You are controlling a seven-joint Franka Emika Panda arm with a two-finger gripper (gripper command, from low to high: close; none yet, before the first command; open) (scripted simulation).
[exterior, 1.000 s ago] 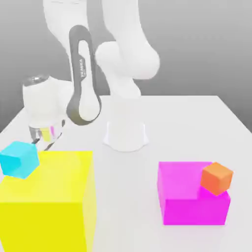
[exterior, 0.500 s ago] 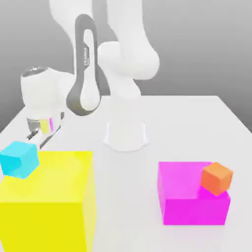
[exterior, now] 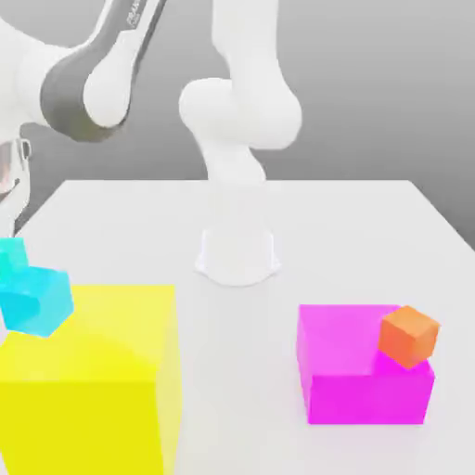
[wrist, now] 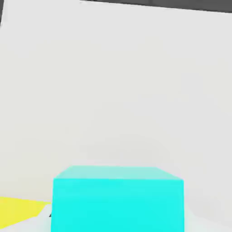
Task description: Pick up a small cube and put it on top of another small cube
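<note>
Arm [exterior: 97, 88] higher, turquoise block [wrist: 118, 204] between fingers [wrist: 199, 223]

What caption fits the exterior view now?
Yellow block, magenta block and small orange cube before a white robot arm.

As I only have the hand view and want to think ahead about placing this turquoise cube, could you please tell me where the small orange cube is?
Observer: The small orange cube shows against the magenta block, over its top corner on the exterior view's right.
Operator: Thank you. Is there any other cube that I might confuse with the turquoise cube between my fingers?
Observer: Yes, a small light-blue cube overlaps the top of the yellow block, at the exterior view's left.
</note>
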